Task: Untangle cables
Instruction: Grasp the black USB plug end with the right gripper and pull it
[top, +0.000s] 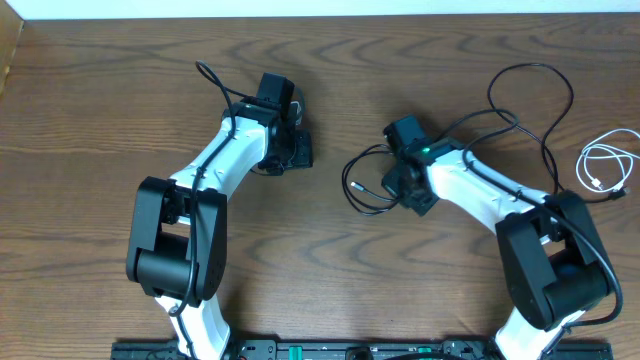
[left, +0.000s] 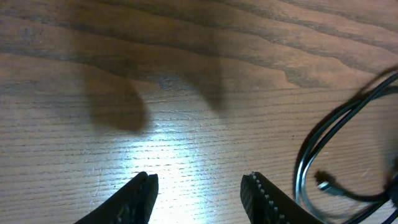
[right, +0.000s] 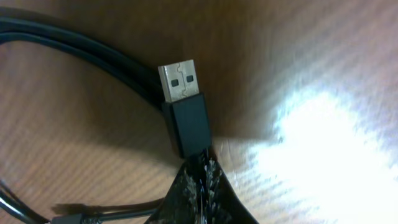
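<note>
A black cable (top: 366, 180) lies in loose loops at mid-table, with a small plug end (top: 357, 186). My right gripper (top: 398, 186) is shut on its black USB plug (right: 185, 118), which sticks out past the fingertips (right: 203, 177) just above the wood. The cable's strands (right: 74, 46) run past the plug. A second black cable (top: 528, 95) loops at the back right. A white cable (top: 603, 165) lies coiled at the far right, apart from the others. My left gripper (top: 298, 150) (left: 199, 190) is open and empty over bare wood. The black loops (left: 311, 158) lie to its right.
The wooden table (top: 320, 280) has its far edge along the top of the overhead view. A thick black arm wire (top: 218, 88) curves over the left arm. Both arm bases stand at the near edge.
</note>
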